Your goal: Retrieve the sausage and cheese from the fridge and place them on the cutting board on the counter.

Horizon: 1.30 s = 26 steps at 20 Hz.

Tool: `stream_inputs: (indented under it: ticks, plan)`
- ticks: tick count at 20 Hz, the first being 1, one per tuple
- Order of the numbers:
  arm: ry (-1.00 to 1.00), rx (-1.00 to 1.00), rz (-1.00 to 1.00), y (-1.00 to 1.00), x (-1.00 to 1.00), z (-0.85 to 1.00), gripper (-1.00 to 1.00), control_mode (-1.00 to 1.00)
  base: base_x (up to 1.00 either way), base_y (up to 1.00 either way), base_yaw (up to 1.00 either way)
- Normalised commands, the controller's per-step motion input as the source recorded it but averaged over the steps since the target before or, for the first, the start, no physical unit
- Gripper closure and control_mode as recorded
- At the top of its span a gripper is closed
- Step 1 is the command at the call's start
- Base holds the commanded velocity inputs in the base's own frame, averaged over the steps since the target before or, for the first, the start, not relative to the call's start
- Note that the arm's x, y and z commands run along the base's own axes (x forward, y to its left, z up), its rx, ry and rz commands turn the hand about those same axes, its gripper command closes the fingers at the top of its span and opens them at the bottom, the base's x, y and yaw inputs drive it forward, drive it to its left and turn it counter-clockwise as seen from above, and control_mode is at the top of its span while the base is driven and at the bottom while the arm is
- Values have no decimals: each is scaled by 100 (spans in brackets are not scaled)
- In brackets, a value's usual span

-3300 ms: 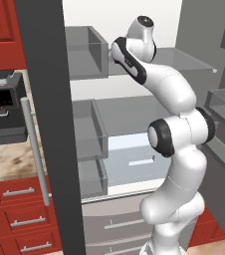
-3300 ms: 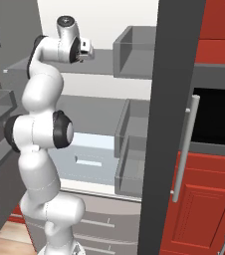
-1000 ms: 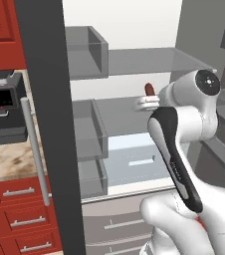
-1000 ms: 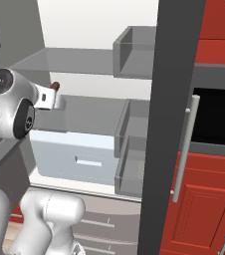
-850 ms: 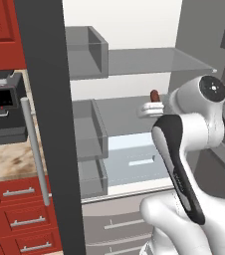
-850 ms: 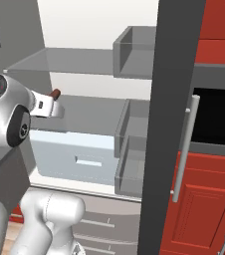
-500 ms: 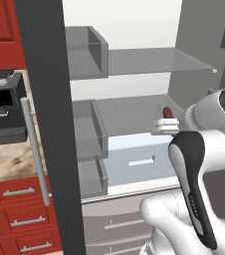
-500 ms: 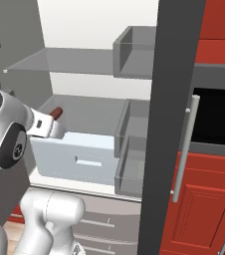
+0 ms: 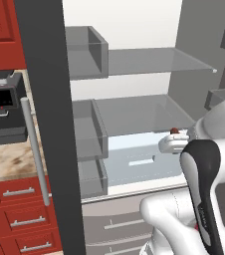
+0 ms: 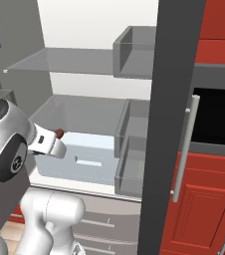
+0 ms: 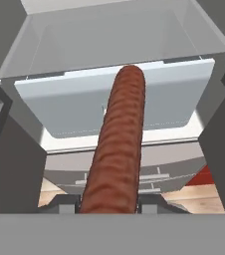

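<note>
The glossy reddish-brown sausage (image 11: 117,149) runs up the middle of the hand view, clamped at its lower end. My gripper (image 11: 107,206) is shut on it. In the left base view, the sausage tip (image 9: 174,131) pokes up from the gripper (image 9: 171,143) in front of the open fridge (image 9: 149,60), level with the pale drawer. The right base view shows the same sausage (image 10: 59,133) in the gripper (image 10: 52,144). The cheese and the cutting board are out of view. A strip of the marbled counter (image 9: 5,162) lies left of the fridge door.
A pale blue-grey drawer (image 9: 139,159) sits under the lower fridge shelf. Grey door bins (image 10: 134,50) line both open doors. A black coffee machine (image 9: 2,107) stands on the counter. Red cabinets and a dark oven front (image 10: 216,114) are on the right.
The arm has drawn back out of the fridge and dropped from the upper shelf to drawer height, carrying the sausage with it.
</note>
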Motion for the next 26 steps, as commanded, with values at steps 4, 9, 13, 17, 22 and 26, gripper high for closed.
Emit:
stream_inputs:
  ticks: [4,9,13,17,22,26]
  plan:
    - [0,0,0,0,0,0,100,-100,0,0,0]
    - [0,0,0,0,0,0,100,100,-32,0,0]
    - [0,0,0,0,0,0,100,100,-78,0,4]
    - [0,0,0,0,0,0,100,100,-93,0,1]
    - [0,0,0,0,0,0,100,100,-94,7,3]
    - [0,0,0,0,0,0,100,100,-65,65,0]
